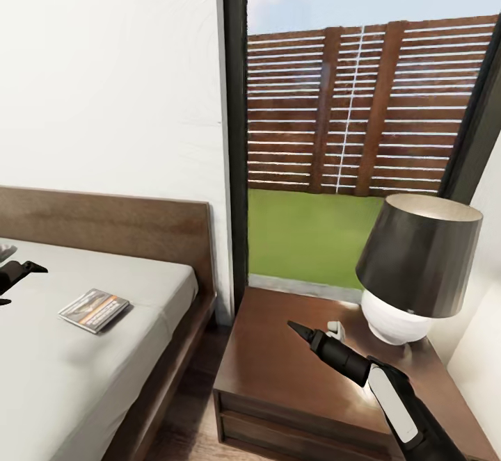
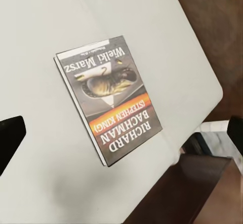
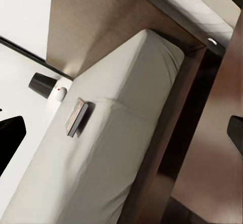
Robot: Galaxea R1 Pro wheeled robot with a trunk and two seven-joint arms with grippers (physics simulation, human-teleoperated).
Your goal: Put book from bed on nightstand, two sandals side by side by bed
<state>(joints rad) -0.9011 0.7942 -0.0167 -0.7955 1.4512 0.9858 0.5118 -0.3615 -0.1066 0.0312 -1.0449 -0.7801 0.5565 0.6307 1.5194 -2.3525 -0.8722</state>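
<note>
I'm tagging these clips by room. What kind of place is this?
Most likely a bedroom: a bed with a wooden headboard, a nightstand beside it with a lamp on top, and a book lying on the mattress.

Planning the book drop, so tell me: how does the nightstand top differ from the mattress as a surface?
The nightstand top is glossy dark-brown wood; the mattress is smooth matte light grey. The nightstand carries a lamp and a small white object; the mattress carries the book, lying flat. The right gripper hovers over the nightstand; the left gripper is over the mattress. Both are flat with bare room.
</note>
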